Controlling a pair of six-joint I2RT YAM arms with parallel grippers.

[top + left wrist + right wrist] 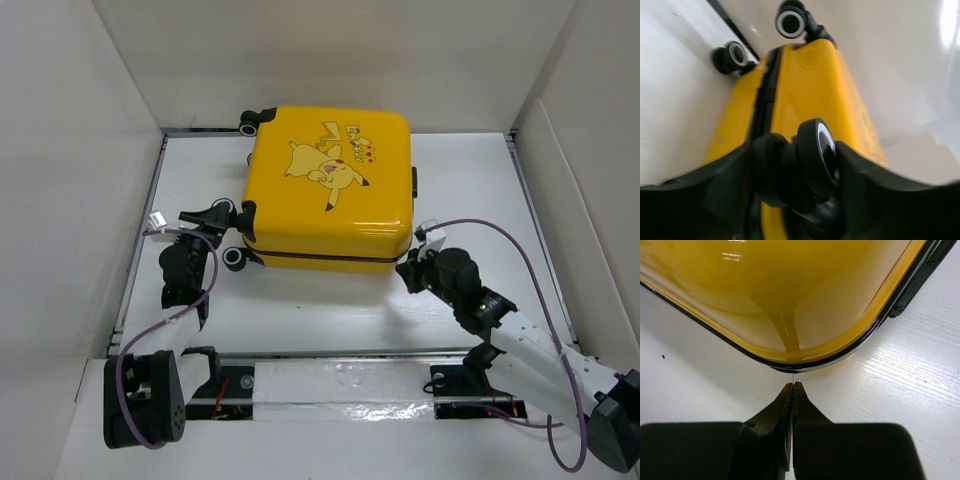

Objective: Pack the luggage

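The luggage is a yellow hard-shell suitcase lying flat and closed on the white table, cartoon print up. My left gripper is at its near-left corner. In the left wrist view both fingers of the left gripper are on either side of a black double wheel, with the yellow shell running away behind it. My right gripper is at the near-right corner. In the right wrist view the right gripper is shut, with its tips close to the black zip seam.
Tall white walls box in the table on the left, back and right. A black side handle sticks out of the suitcase's right edge. Three more wheels stick out on its left side. A rail with the arm bases runs along the near edge.
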